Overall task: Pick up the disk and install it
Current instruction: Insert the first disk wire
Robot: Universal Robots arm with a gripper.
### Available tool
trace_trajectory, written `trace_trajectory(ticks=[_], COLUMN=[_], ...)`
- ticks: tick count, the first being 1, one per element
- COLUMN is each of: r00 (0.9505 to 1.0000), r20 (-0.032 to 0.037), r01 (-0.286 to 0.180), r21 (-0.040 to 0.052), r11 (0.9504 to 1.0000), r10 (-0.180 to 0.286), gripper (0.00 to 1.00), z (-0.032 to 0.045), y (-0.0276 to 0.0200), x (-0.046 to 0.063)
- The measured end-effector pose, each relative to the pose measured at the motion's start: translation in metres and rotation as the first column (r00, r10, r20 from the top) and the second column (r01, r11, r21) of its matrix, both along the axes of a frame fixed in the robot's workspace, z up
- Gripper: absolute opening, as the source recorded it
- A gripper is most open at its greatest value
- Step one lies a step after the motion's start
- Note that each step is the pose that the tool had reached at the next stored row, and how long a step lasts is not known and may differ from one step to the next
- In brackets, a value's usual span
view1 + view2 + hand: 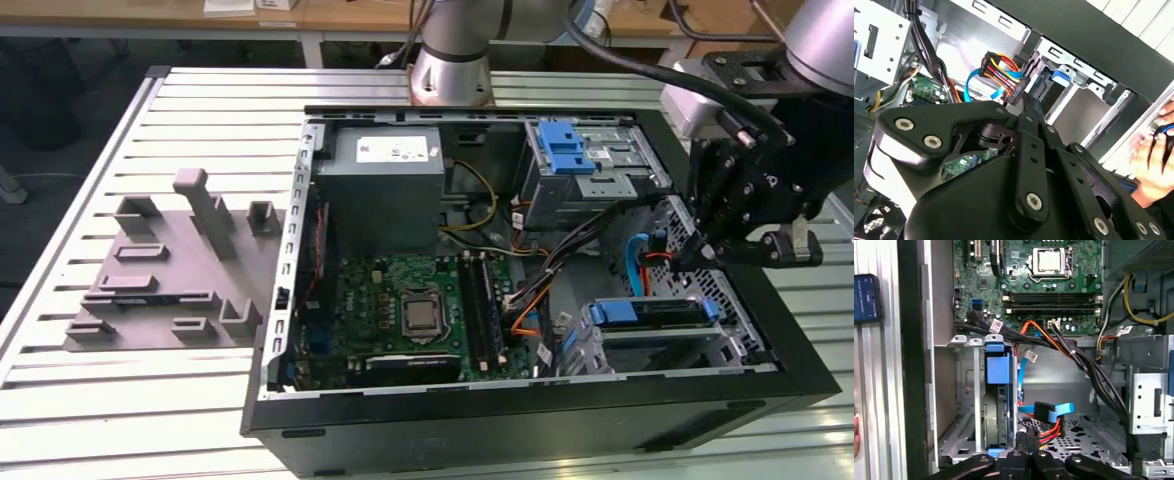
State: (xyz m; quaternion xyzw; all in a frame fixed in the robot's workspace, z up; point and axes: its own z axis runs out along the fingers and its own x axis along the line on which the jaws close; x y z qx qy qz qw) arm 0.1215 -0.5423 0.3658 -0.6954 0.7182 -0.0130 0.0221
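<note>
While the disk [647,312] sits slotted on edge in the lower drive cage [654,352], at the corner of the PC case [534,430] toward the exterior view's right, my jaws hang above that cage, near the disk but apart from it. Jaws are pinched closed w/ nothing between them; in both wrist views the tips meet. In the first wrist view the disk [996,412] stands upright in its slot, bright blue frame capping its exposed end. The jaw tips sit just beside the bay there, close to a black connector [1055,412] w/ red, orange & yellow wires.

Count inside the case:
- 1 disk.
- 2 drive cages. The other cage [587,175], w/ a blue ribbed latch [574,145], lies toward the far end of the case.
- 1 grey PSU box [380,185] w/ a white sticker, near that cage.
- 1 mobo [354,300] w/ 1 CPU socket [422,312].

Outside the case, on the slatted worktop [80,400], there's 1 grey moulded fixture [174,280], toward the exterior view's left and well apart from the disk. 1 person's hand [1154,160] shows in the second wrist view, beyond the case's rim. 1 arm [461,50], mine, rises at the worktop's far edge behind the case.
</note>
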Motion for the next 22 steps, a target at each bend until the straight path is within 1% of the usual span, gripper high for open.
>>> trace_trajectory(ticks=[4, 7, 8, 12, 13, 14, 17, 22], r00=[1.0000, 1.0000, 1.0000, 1.0000, 1.0000, 1.0000, 1.0000, 1.0000], r20=[0.0000, 0.0002, 0.0002, 0.0002, 0.0002, 0.0002, 0.0003, 0.0020], r01=[0.000, 0.000, 0.000, 0.000, 0.000, 0.000, 0.000, 0.000], r21=[-0.0011, -0.0022, -0.0028, -0.0046, -0.0053, -0.0059, -0.0085, -0.0136], r11=[1.0000, 1.0000, 1.0000, 1.0000, 1.0000, 1.0000, 1.0000, 0.9999], r10=[0.000, 0.000, 0.000, 0.000, 0.000, 0.000, 0.000, 0.000], gripper=[0.11, 0.11, 0.18, 0.19, 0.25, 0.25, 0.25, 0.25], z=[0.0002, -0.0005, -0.0009, -0.0035, -0.0041, -0.0050, -0.0077, -0.0115], y=[0.0002, 0.0034, 0.0047, 0.0089, 0.0098, 0.0105, 0.0117, 0.0120], x=[0.000, 0.000, 0.000, 0.000, 0.000, 0.000, 0.000, 0.000])
